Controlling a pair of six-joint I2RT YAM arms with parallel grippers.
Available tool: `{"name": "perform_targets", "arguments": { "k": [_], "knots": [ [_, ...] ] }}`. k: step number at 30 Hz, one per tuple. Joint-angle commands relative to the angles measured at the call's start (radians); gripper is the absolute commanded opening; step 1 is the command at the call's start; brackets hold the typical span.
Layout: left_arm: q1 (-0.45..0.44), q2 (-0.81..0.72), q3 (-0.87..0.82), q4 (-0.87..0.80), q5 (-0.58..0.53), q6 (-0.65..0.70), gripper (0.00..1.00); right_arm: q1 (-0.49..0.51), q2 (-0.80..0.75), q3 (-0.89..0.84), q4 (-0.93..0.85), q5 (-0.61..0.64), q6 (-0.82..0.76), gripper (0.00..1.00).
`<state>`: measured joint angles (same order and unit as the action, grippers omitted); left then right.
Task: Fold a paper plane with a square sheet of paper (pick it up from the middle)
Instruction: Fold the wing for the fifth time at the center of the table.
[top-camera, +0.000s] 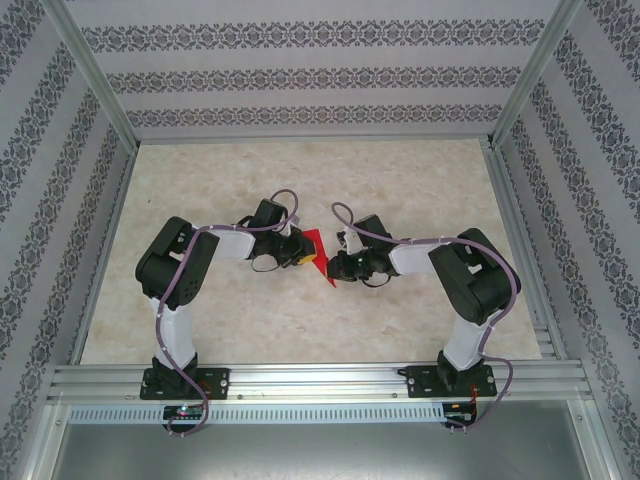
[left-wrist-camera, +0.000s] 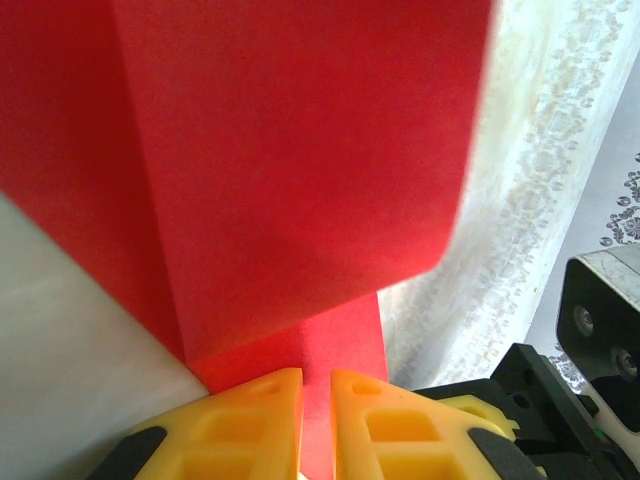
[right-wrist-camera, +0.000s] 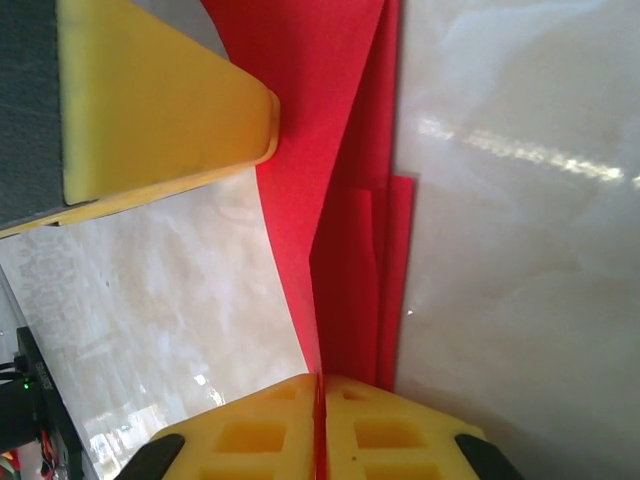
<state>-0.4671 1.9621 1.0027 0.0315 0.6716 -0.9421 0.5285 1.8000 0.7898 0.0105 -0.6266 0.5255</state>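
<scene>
The square sheet of paper is bright red and folded into a narrow creased shape, resting between the two arms on the middle of the table. My left gripper is partly open at one end; in the left wrist view the red paper runs down between its yellow fingertips. My right gripper is shut on the opposite end. In the right wrist view the paper's layered folds rise from its pinched fingertips, and a yellow finger of the left gripper presses the paper's far end.
The pale marbled table is walled by patterned panels and aluminium frame posts. A metal rail carrying both arm bases runs along the near edge. The right arm's black wrist housing is close beside the left fingers.
</scene>
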Motion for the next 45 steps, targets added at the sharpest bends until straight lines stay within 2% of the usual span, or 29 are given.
{"name": "perform_targets", "arguments": {
  "k": [1,8,17,26,36,45],
  "knots": [
    [-0.007,0.031,0.008,-0.051,-0.047,0.031,0.17,0.012,0.009,0.006,-0.058,0.024,-0.021,0.12],
    [-0.007,0.035,0.014,-0.058,-0.051,0.033,0.17,0.01,-0.084,-0.006,-0.139,0.039,-0.048,0.16],
    [-0.007,0.037,0.015,-0.065,-0.051,0.035,0.17,0.021,-0.037,-0.014,-0.178,0.066,-0.066,0.14],
    [-0.007,0.038,0.014,-0.066,-0.049,0.037,0.17,0.011,-0.223,0.024,-0.225,0.179,-0.077,0.27],
    [-0.008,0.04,0.018,-0.071,-0.046,0.039,0.17,0.063,-0.01,0.2,-0.219,0.081,-0.093,0.17],
    [-0.007,0.045,0.03,-0.088,-0.044,0.044,0.17,0.069,0.058,0.192,-0.223,0.088,-0.095,0.14]
  ]
}}
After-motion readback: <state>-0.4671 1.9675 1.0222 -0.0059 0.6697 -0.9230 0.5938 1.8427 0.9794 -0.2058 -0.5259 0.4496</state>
